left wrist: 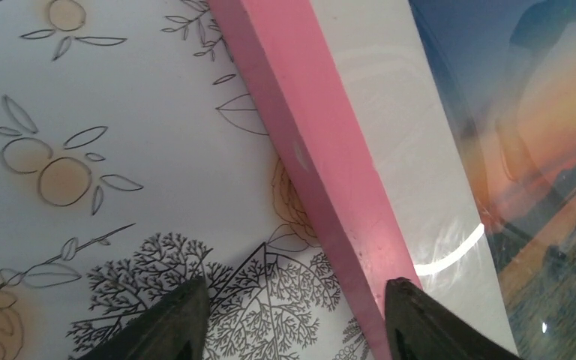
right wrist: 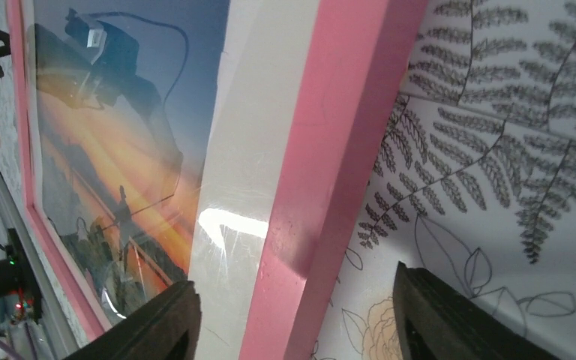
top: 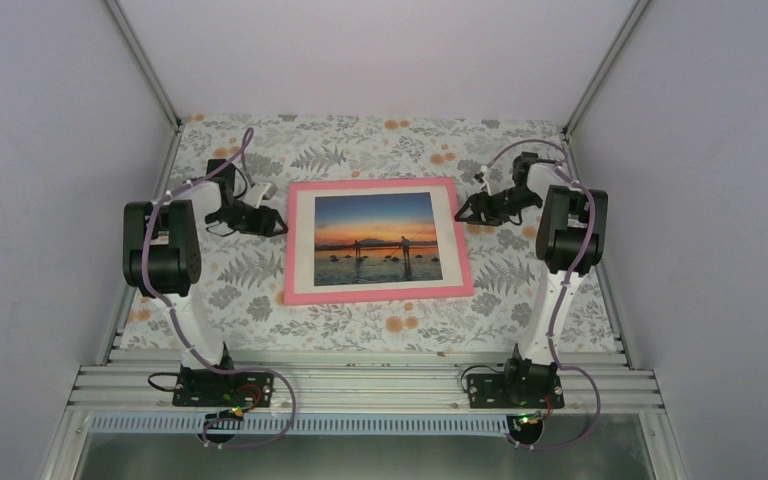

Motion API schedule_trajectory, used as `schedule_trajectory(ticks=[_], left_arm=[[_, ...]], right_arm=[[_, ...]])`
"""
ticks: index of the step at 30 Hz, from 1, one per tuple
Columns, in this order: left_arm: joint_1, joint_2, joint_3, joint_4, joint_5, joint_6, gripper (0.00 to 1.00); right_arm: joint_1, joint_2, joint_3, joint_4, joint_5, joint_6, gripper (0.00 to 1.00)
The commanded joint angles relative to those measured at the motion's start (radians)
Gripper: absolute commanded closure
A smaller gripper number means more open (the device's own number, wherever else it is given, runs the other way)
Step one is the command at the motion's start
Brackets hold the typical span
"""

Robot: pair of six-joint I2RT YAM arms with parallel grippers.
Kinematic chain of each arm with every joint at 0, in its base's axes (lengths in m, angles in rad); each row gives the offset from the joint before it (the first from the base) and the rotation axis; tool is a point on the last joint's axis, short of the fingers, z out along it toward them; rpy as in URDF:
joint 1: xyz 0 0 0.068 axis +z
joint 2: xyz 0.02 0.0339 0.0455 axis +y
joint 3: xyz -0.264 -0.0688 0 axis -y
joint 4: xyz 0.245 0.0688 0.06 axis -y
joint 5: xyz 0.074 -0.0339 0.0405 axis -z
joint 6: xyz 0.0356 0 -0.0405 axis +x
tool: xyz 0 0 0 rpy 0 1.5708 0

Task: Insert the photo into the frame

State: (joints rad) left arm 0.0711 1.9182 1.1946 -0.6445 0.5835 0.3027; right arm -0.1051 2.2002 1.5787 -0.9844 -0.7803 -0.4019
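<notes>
Both side rails of the frame (top: 378,185) have an end effector straddling them. Your left end effector (top: 278,223) is spread wide with nothing held, the pink left rail running up between its fingers (left wrist: 172,322). Just right of it the photo (top: 376,238) lies inside the frame, ringed by a white mat (top: 302,240), all flat on the flowery bench (top: 360,140). Right of the photo, your right end effector (top: 465,210) is also spread and holding nothing, with the pink rail between its fingers too.
</notes>
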Motion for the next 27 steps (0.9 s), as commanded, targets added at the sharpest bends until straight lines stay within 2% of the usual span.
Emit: schedule_trajectory(ticks=[1,4,7,13,21,27], left_arm=[[-0.001,0.038,0.027,0.010,0.042,0.009,0.46],[-0.002,0.049,0.028,0.014,0.050,0.011,0.57],[-0.004,0.054,0.026,0.011,0.062,0.018,0.65],[-0.011,0.045,-0.009,0.009,0.071,0.033,0.76],[-0.014,-0.021,-0.110,0.027,0.072,0.039,0.78],[-0.016,-0.034,-0.127,0.033,0.070,0.044,0.78]], right_arm=[[0.016,0.020,-0.077,-0.027,-0.042,-0.001,0.47],[0.023,0.001,-0.128,-0.011,-0.048,-0.005,0.57],[0.027,-0.017,-0.171,-0.009,-0.053,-0.012,0.62],[0.028,-0.067,-0.256,0.002,-0.038,-0.024,0.63],[0.027,-0.101,-0.321,0.021,-0.030,-0.017,0.62],[0.028,-0.120,-0.370,0.030,-0.024,-0.013,0.62]])
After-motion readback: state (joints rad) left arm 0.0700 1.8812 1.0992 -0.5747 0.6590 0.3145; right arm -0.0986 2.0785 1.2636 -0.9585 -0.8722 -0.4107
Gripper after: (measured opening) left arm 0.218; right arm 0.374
